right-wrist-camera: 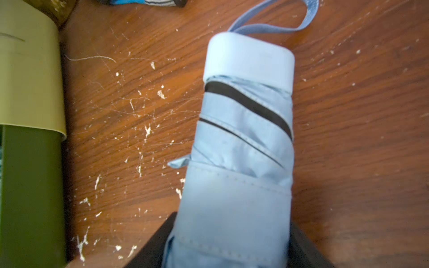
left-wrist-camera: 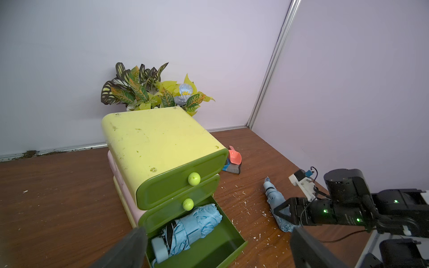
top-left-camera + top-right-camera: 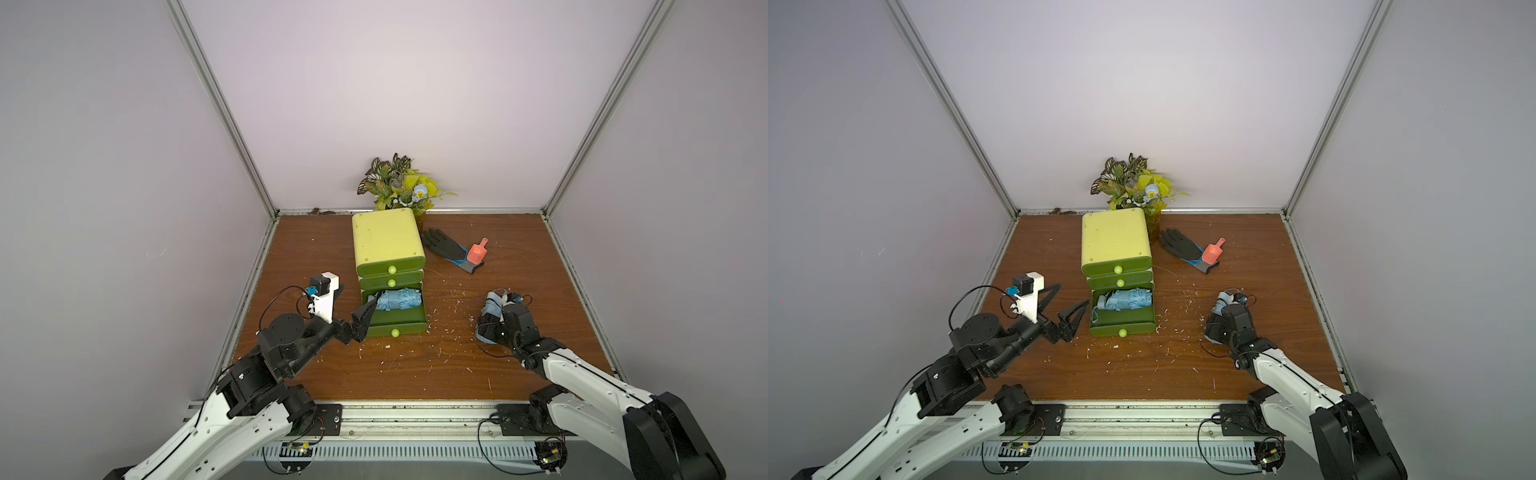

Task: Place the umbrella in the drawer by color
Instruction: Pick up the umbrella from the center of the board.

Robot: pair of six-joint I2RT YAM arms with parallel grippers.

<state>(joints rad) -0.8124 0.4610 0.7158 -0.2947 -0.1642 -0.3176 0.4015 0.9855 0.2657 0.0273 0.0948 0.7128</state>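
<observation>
Umbrella (image 1: pixel 241 162), folded, pale blue, black-striped pleats

Scratched wooden table (image 3: pixel 415 374), drawer unit (image 3: pixel 386 237), plant (image 3: pixel 399 183), black glove (image 3: pixel 444 245) (scoop (image 3: pixel 477 251) atop), blue umbrella (image 1: pixel 243 150)

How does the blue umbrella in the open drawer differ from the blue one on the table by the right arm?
The stowed light blue fabric umbrella lies crosswise in the open green plastic drawer, ungripped; the second light blue fabric umbrella lies front to back on the brown wooden table, between the right gripper's jaws. The stowed one's canopy is ruffled; the second's is strapped flat. Both are folded, with pale handles.
</observation>
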